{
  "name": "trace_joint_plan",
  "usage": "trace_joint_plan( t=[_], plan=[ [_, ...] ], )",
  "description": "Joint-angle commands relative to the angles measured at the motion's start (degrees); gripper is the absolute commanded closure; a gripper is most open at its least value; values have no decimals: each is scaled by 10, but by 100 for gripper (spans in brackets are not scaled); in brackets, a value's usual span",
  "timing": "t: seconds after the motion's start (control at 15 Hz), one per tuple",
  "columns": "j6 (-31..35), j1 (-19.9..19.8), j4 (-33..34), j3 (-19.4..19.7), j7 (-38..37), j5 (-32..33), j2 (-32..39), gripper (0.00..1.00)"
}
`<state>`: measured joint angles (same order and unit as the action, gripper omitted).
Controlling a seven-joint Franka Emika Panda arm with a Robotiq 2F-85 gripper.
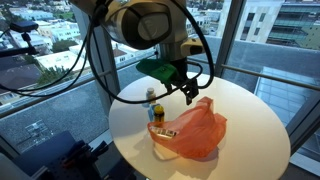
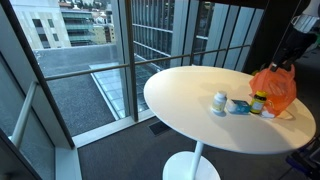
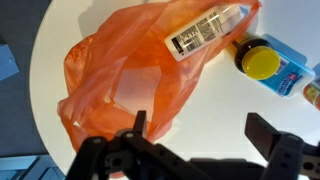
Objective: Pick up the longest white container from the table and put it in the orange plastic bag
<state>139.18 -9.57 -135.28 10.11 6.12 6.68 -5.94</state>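
Above the orange plastic bag (image 3: 120, 80), the gripper (image 3: 197, 125) hangs, jaws released and empty; the longest white container (image 3: 205, 30) lies across the bag's edge and might roll onto the surface (image 3: 230, 100) if the thin plastic shifts

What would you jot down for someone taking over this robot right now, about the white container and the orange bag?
Gripper: open, empty, hovering above the orange plastic bag.
Longest white container: lying on its side at the bag's edge on the table; I cannot tell whether it is fully inside.
Done: container is out of the gripper and at the bag.
Left: check it is inside, probably nudge it in if not, then lift the arm away.
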Motion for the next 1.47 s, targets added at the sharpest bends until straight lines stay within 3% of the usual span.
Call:
trace_joint_plan(
  t=[0.0, 0.53, 0.93, 1.4],
  plan=[
    [-16, 11, -37, -6, 43, -8, -42, 0],
    [-37, 47, -122, -19, 129, -2, -72, 0],
    [-3, 44, -135, -31, 95, 33, -28, 0],
    [48, 51, -127, -45, 93, 28, 33, 0]
  ],
)
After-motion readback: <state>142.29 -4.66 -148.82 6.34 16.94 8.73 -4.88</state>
